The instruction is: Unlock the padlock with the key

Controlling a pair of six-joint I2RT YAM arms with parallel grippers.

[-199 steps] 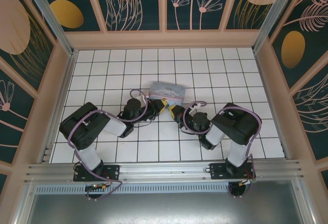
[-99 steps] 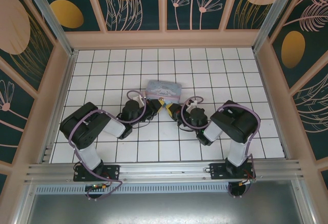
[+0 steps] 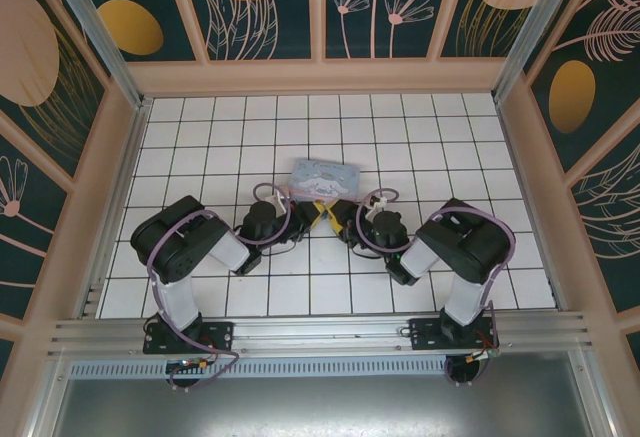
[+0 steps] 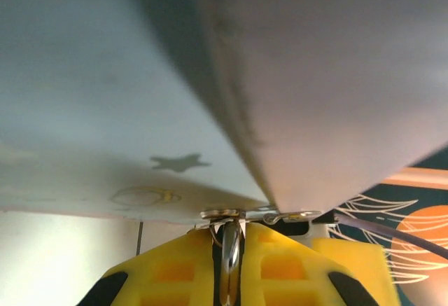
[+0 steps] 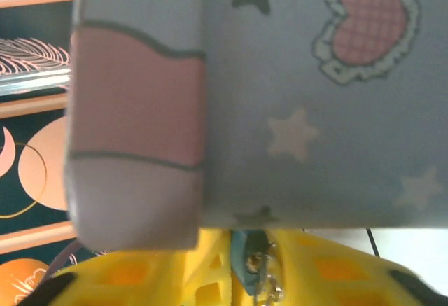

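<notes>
Two sets of jaws, nose to nose. Left gripper (image 4: pixel 229 278) pinches a thin silver piece (image 4: pixel 230 257), key or shackle unclear. Right gripper (image 5: pixel 255 271) flanks the teal padlock (image 5: pixel 243 253), right at the tin (image 3: pixel 326 178) edge; gripping or slack, can't tell. Tin was flat on table a sec ago too, only shifted slightly; prob. let go, unlock unconfirmed.

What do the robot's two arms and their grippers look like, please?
The left arm and the right arm each have bulky black joint housings joined by pale grey links, mounted on a silver rail. A thin lilac cable loops along each. The left gripper and the right gripper end in bright yellow plastic fingers with moulded rectangular recesses and black patches lower down.
</notes>
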